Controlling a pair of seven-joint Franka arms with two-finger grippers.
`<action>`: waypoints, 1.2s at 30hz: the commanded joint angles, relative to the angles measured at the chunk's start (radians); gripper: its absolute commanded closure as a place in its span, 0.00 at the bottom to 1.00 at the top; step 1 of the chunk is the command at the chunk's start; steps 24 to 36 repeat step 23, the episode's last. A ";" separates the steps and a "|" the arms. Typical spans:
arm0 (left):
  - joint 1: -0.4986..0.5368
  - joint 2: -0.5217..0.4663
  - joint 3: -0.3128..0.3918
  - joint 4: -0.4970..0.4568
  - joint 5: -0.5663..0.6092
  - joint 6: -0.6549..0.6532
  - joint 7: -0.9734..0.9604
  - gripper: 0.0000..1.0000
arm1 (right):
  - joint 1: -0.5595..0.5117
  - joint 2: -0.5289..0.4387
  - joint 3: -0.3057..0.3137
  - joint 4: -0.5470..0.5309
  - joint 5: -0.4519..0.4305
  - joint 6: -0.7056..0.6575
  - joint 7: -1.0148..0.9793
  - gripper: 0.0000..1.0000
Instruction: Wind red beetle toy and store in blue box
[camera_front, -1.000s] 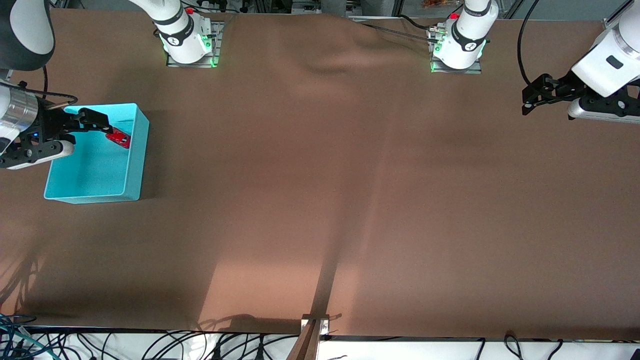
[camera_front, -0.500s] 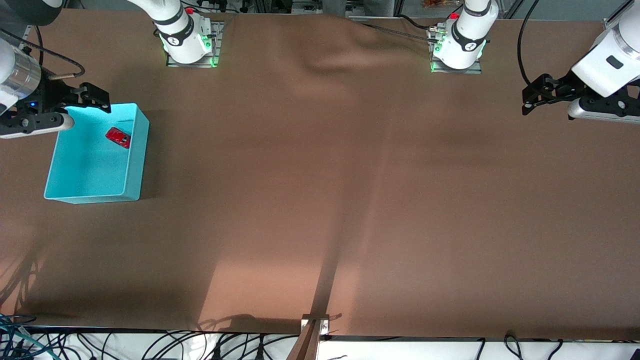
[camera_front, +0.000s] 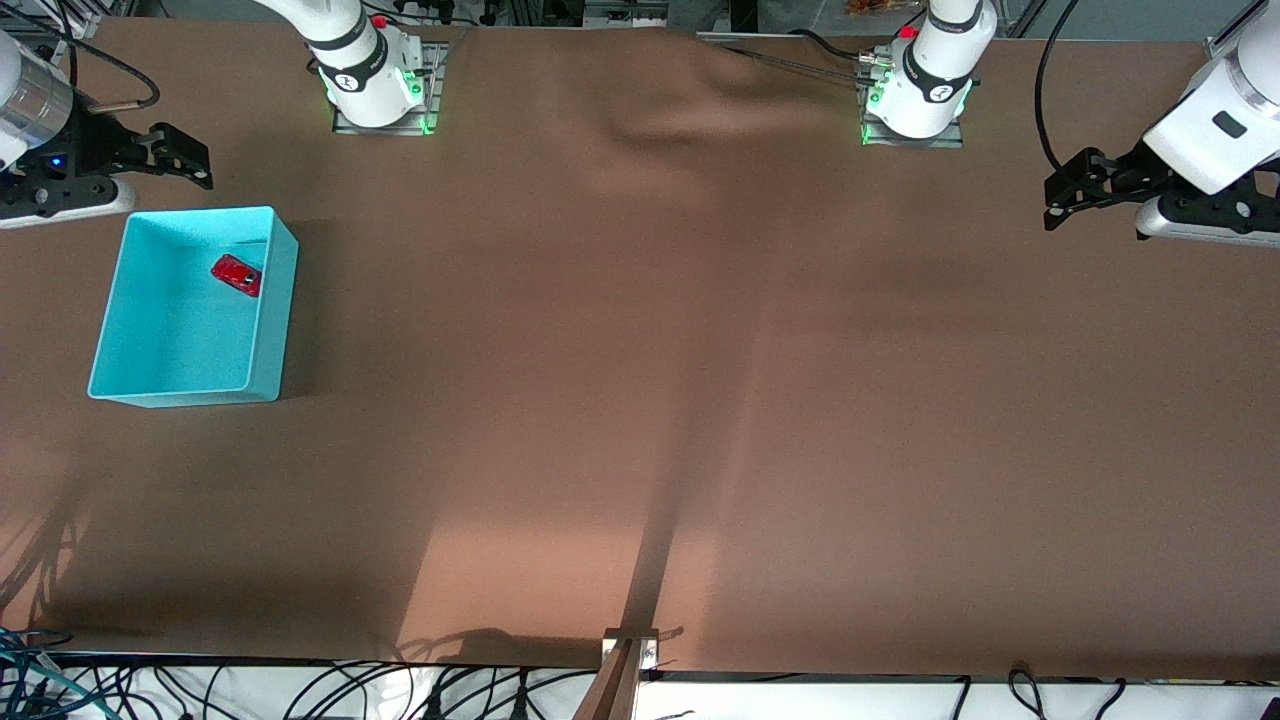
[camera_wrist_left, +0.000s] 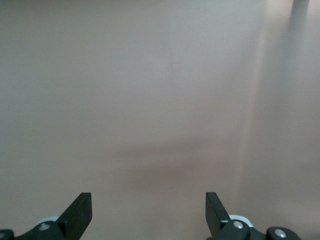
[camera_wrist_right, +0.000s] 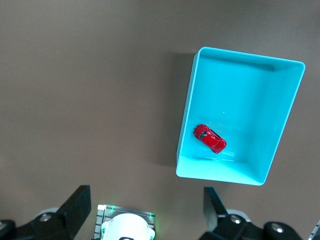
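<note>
The red beetle toy (camera_front: 236, 274) lies inside the blue box (camera_front: 270, 330), in the corner close to the right arm's base; the right wrist view shows the toy (camera_wrist_right: 210, 138) on the floor of the box (camera_wrist_right: 186, 117). My right gripper (camera_front: 185, 158) is open and empty, raised in the air over bare table beside the box's rim on the robots' side. My left gripper (camera_front: 1058, 195) is open and empty, over bare table at the left arm's end; its wrist view shows only its fingertips (camera_wrist_left: 80, 212) and brown table.
The brown table cloth (camera_front: 640, 350) covers the table, with a raised wrinkle (camera_front: 690, 110) between the two arm bases. The right arm's base (camera_wrist_right: 125, 227) shows in the right wrist view. Cables hang along the table's front edge.
My right gripper let go of the red beetle toy in the blue box, rose and drew back out of the box toward the robots' side. The left arm has not moved.
</note>
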 joint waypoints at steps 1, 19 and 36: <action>0.006 0.017 0.000 0.036 -0.015 -0.025 0.020 0.00 | -0.003 0.096 0.006 0.130 -0.007 -0.062 0.010 0.00; 0.006 0.017 0.000 0.036 -0.014 -0.025 0.022 0.00 | -0.003 0.104 0.004 0.139 0.003 -0.067 0.013 0.00; 0.006 0.017 0.000 0.036 -0.014 -0.025 0.022 0.00 | -0.003 0.104 0.006 0.139 0.003 -0.067 0.013 0.00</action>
